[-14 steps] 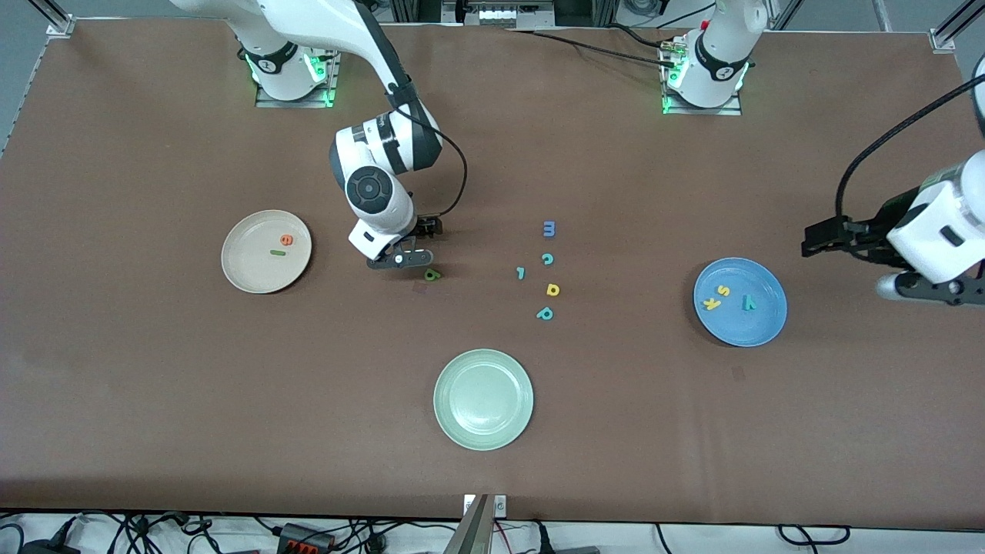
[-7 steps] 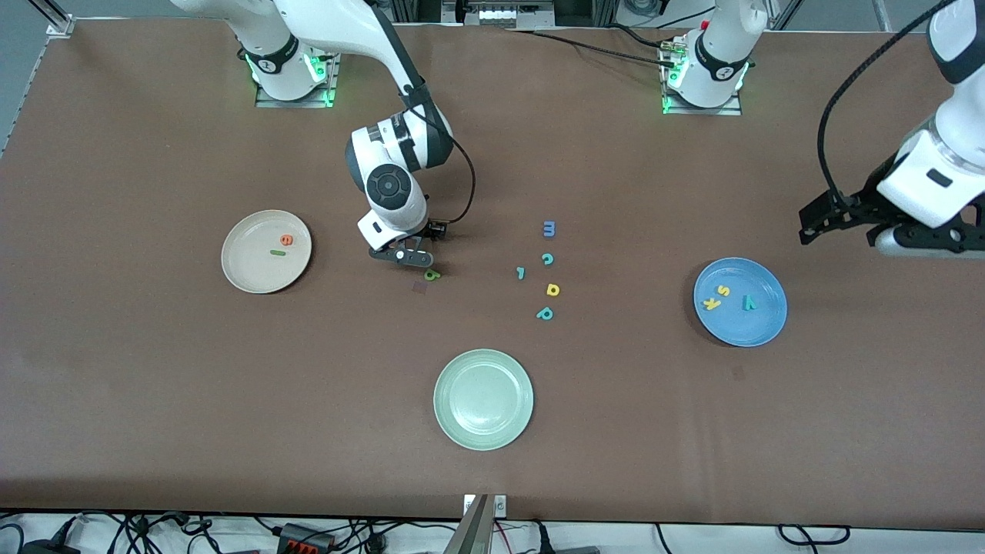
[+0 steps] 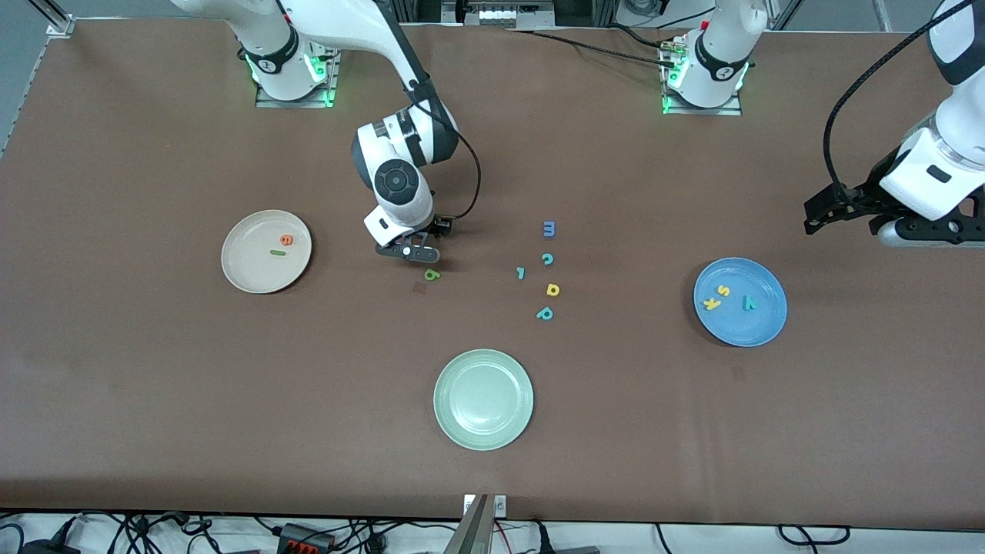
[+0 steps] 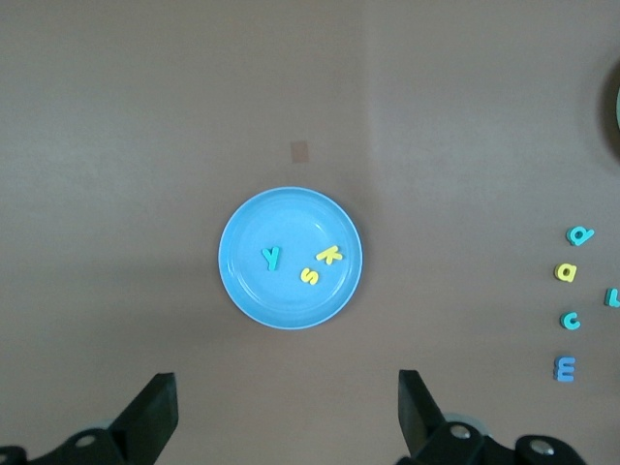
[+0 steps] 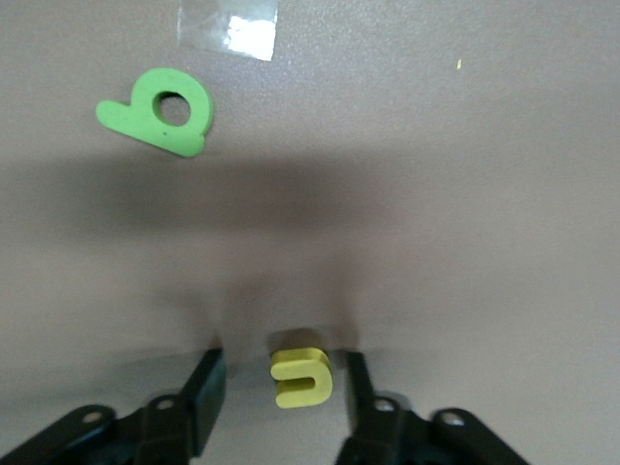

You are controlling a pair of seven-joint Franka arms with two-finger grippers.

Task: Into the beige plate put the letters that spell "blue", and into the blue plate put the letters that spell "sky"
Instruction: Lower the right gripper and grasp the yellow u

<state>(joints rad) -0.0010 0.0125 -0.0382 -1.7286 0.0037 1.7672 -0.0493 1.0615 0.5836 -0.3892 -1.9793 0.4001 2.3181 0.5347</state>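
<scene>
My right gripper [image 3: 408,251] is low over the table between the beige plate [image 3: 240,273] and the loose letters. Its fingers [image 5: 205,383] are open and straddle the yellow u [image 5: 302,380], with a gap showing on one side. The green b [image 3: 432,274] [image 5: 160,111] lies flat just beside it, nearer the front camera. The orange e [image 3: 286,240] and dark-green l [image 3: 278,252] lie in the beige plate. The blue plate [image 3: 762,327] [image 4: 242,295] holds the yellow s [image 4: 309,277], yellow k [image 4: 330,256] and teal y [image 4: 272,258]. My left gripper [image 3: 819,218] [image 4: 286,387] hangs open and empty.
A pale green plate [image 3: 450,419] sits nearest the front camera. Loose letters lie mid-table: blue m [image 3: 549,228], teal c [image 3: 547,259], small teal l-shaped piece [image 3: 521,272], yellow d [image 3: 552,289], teal p [image 3: 545,313]. A scrap of tape [image 3: 419,287] lies by the b.
My right gripper has shifted a little toward the loose letters and its fingers have drawn in around the u. My left arm has shifted a little away from the blue plate.
</scene>
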